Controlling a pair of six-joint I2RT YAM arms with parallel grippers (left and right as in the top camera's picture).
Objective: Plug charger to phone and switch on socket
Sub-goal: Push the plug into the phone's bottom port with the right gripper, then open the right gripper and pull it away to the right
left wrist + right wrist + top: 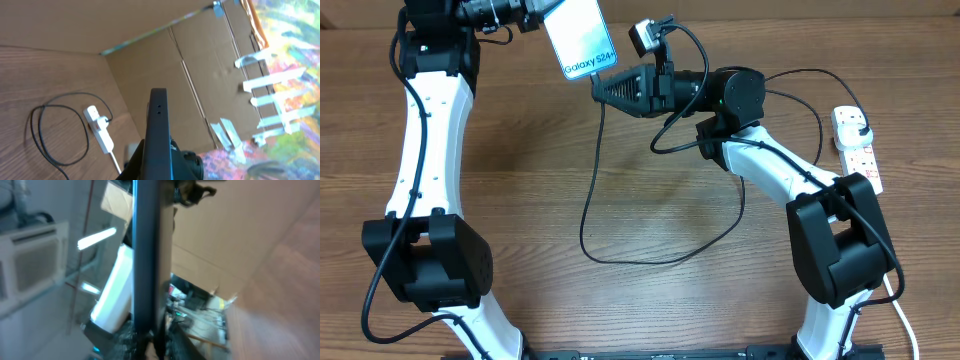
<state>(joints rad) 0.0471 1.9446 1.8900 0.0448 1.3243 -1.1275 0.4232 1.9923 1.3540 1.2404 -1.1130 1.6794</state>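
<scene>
My left gripper [532, 18] is shut on the phone [580, 38] and holds it in the air at the back of the table, cyan screen up. In the left wrist view the phone [159, 132] shows edge-on, its port end pointing away. My right gripper [601, 89] is just below the phone's lower edge, opening around the tip end of the charger [587, 215], whose black cable loops over the table to its plug [861, 131] in the socket [858, 152] at the right. The right wrist view is blurred; the phone's dark edge [147, 255] rises from the jaws [156, 342].
The socket [100, 132] and the cable loop [55, 150] also show in the left wrist view. A cardboard wall [165, 60] stands behind the table. The socket's white cord [895, 290] runs down the right edge past the right arm's base.
</scene>
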